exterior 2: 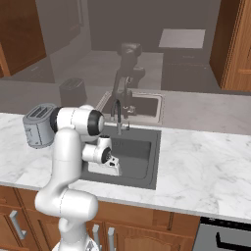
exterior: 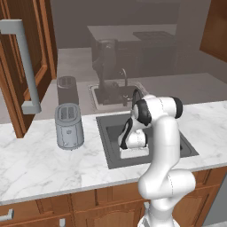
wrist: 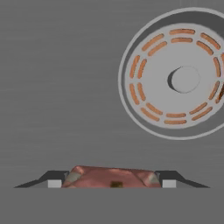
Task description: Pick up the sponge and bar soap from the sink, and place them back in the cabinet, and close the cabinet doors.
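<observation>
Fingers: closed in from both sides on the bar soap, whose pinkish-red block sits squarely between the two dark tips in the hand view. The grip is wide and not fully shut; each tip touches an end of the block.

Beyond the soap, the hand view shows the flat grey floor of the sink, with the round drain and its ring of orange slots to the far right of the hold.

In the left base view the hand is lowered inside the sink, close to the basin floor at its near side. The right base view confirms this: the hand points down into the sink, near its left wall. The soap itself cannot be made out in either base view.

The curved faucet stands at the far edge of the basin. The marble desk surrounds the sink. A toaster stands upright on the desk, left of the basin and well apart from it. A cabinet door with a long grey bar handle hangs open at the far left.
</observation>
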Motion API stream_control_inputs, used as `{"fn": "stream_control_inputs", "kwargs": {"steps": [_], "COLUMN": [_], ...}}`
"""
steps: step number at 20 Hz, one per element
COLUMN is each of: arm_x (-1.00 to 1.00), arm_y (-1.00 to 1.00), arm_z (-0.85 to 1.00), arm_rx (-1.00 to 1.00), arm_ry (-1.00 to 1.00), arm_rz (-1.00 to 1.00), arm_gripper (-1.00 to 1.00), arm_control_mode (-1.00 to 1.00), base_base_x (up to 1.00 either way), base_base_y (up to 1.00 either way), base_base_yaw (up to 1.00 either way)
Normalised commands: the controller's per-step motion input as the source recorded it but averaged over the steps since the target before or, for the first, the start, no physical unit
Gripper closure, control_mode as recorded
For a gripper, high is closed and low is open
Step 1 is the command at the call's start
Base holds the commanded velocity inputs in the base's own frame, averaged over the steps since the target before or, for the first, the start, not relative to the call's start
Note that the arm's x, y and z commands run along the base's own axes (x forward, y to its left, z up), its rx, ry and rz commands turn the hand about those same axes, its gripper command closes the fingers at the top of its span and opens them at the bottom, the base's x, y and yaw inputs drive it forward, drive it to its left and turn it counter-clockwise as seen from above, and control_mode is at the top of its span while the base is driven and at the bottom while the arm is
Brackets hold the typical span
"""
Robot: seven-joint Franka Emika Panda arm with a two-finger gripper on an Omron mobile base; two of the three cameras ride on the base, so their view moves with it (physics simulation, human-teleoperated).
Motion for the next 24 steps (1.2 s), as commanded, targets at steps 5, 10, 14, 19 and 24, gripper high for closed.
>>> {"fn": "stream_control_inputs", "kwargs": {"steps": [5,10,14,19,24], "arm_x": [0.0,0.0,0.0,0.0,0.0], "arm_y": [-0.01,0.0,0.0,0.0,-0.01], "arm_z": [0.36,0.34,0.34,0.34,0.37], "arm_rx": [0.0,0.0,0.0,0.0,0.0], "arm_ry": [0.0,0.0,0.0,-0.01,-0.03], "arm_rz": [0.0,0.0,0.0,0.0,0.0], "arm_gripper": [1.0,1.0,1.0,1.0,1.0], "arm_control_mode": [-1.0,-1.0,-1.0,-1.0,-1.0], "base_base_x": [0.0,0.0,0.0,0.0,0.0], "base_base_y": [0.0,0.0,0.0,0.0,0.0], "base_base_yaw": [0.0,0.0,0.0,0.0,0.0]}}
